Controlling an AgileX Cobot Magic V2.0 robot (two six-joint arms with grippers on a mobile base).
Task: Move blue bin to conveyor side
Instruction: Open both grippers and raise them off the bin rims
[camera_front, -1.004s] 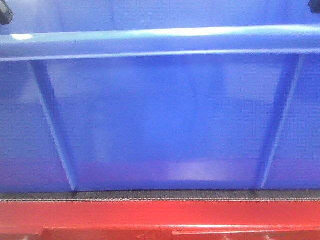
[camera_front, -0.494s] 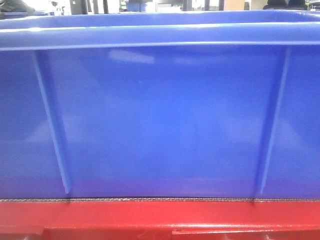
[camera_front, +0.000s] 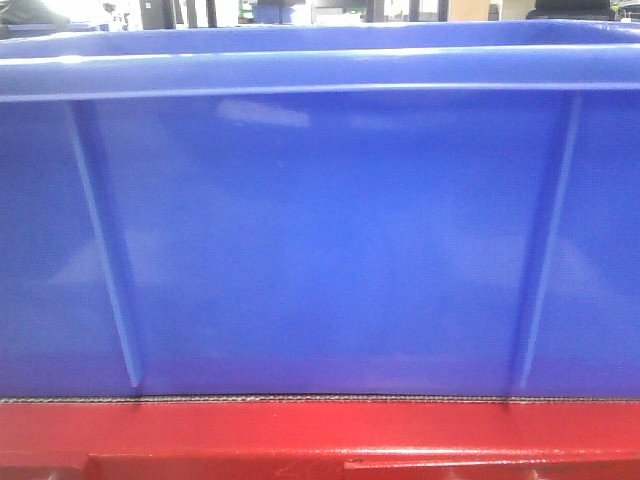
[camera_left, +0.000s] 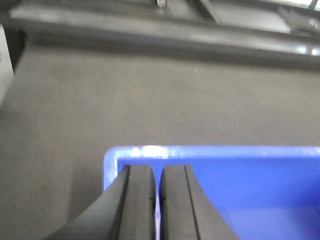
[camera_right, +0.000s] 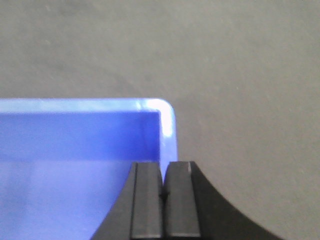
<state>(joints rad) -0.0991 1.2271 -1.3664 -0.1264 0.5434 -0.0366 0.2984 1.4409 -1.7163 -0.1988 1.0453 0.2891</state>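
Left gripper (camera_left: 156, 200): pads pinched onto the left side wall of the bin (camera_front: 320, 240), just behind a rim corner; a thin sliver of blue shows between them.
Bin: sits level on the belt (camera_left: 125, 100), its ribbed wall filling the front view, base right at the red frame (camera_front: 320, 435).
Change: a second ago the bin stood tilted and higher, its rim running across the top of the front view with no room visible behind; since half a second ago it has not moved.
Meaning: I judge the bin is set down at the conveyor edge, so the carry looks finished; letting go is what remains.
Right gripper (camera_right: 163, 200): pads squeezed on the right side wall near the other rim corner, belt beyond it.
Risk: opening one side first could nudge the bin askew.
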